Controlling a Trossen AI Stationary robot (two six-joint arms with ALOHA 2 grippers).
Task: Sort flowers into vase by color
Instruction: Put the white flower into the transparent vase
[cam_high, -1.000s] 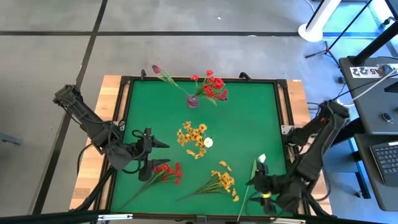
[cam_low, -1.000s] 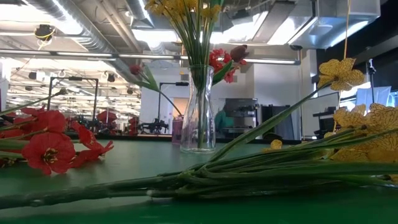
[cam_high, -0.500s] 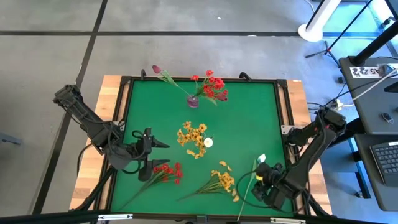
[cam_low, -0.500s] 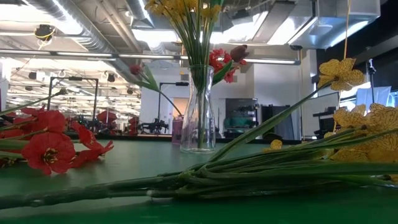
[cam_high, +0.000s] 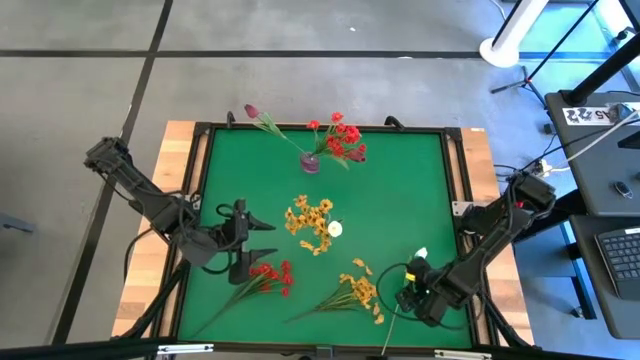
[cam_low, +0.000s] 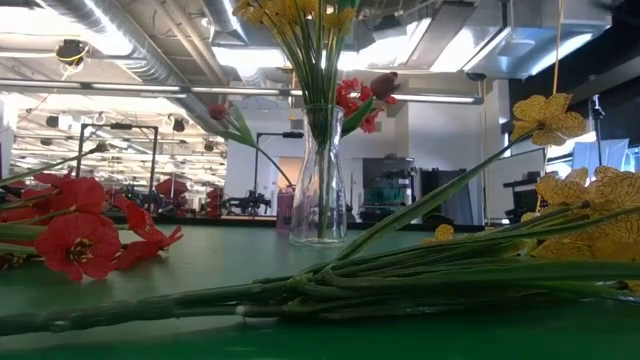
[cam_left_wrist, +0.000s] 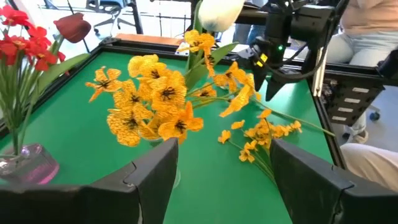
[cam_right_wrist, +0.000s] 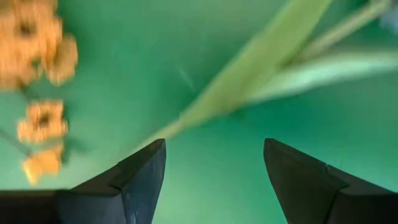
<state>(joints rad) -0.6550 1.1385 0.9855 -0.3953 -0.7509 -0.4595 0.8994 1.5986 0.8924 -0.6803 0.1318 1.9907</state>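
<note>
Some flowers stand in vases already. I hold my spread right hand (cam_high: 408, 297) over the white flower (cam_high: 421, 254); loose red flowers (cam_high: 270, 274) and yellow flowers (cam_high: 358, 289) wait.

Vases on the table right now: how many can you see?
2. A small purple vase with red flowers near the far edge, and a clear vase with yellow flowers at the middle. None looks hidden.

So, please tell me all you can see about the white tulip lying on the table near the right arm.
The white tulip lies flat on the green mat near the right front corner. It has a closed white bud and a long thin green stem with a broad leaf, plastic or fabric by its look. The right gripper hangs open over the stem, not gripping it. Loose yellow-orange flowers lie beside it.
</note>
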